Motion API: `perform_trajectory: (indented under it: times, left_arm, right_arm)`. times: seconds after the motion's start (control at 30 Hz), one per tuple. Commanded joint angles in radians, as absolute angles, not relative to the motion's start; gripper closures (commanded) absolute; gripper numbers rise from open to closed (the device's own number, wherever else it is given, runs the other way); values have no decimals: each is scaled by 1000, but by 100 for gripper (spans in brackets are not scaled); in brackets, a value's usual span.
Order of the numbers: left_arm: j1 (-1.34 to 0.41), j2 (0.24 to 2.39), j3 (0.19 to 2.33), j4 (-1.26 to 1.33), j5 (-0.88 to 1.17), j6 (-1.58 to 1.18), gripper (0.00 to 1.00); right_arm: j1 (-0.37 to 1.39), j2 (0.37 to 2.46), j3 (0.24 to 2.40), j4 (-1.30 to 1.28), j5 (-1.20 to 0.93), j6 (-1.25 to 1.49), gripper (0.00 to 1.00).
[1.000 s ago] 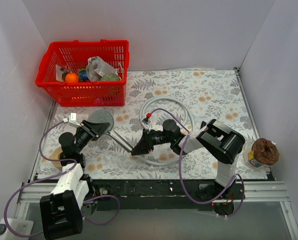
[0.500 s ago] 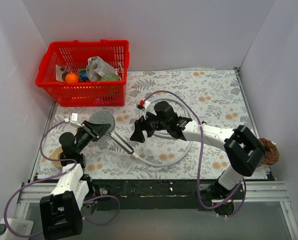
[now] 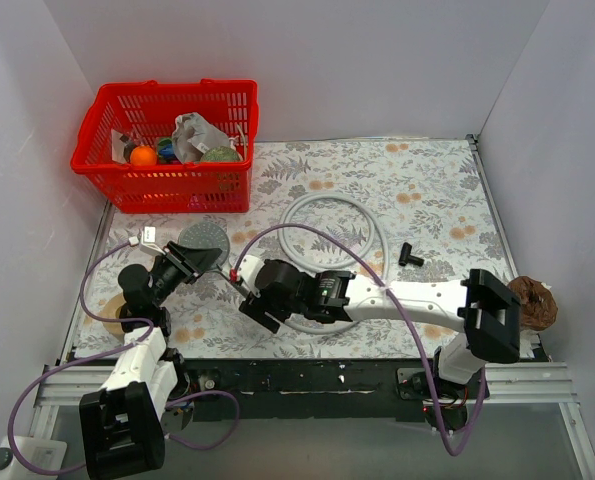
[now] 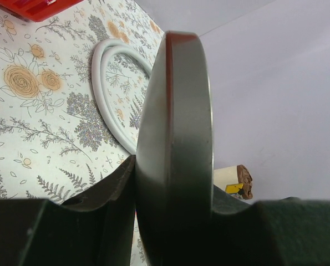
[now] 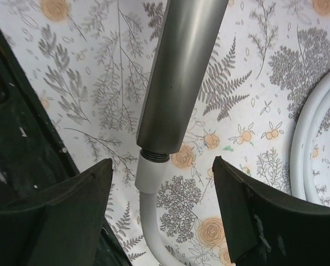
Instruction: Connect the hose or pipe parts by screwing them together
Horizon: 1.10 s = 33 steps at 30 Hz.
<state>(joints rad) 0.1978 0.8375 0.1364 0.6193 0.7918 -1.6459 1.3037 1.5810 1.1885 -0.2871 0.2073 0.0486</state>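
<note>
My left gripper is shut on the rim of the grey round-faced shower head, which fills the left wrist view edge-on. The head's slim metallic handle runs down toward my right gripper. At the handle's threaded end sits the white end nut of the whitish-grey hose, with a few threads showing between them. My right gripper stands open, one finger on each side of that joint, touching nothing. The rest of the hose lies coiled on the floral mat.
A red basket of odds and ends stands at the back left. A small black part lies on the mat right of the coil. A cup with a brown top sits at the right edge. White walls enclose the table.
My right gripper has turned, staying near the handle's end, and its jaws have opened wider. The left arm and shower head have not moved.
</note>
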Motion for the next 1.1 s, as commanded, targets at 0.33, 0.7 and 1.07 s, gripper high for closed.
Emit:
perform_trajectory:
  times: [0.33, 0.7, 1.07]
  left_arm:
    - [193, 819, 137, 637, 807, -1652, 100]
    - [195, 821, 133, 644, 813, -1655, 100]
    - [193, 828, 133, 652, 828, -1663, 100]
  right_arm:
    - [1370, 1700, 1240, -312, 411, 80, 51]
    - [1350, 1706, 1197, -174, 332, 109, 97]
    - [1089, 1548, 928, 302, -339, 274, 99]
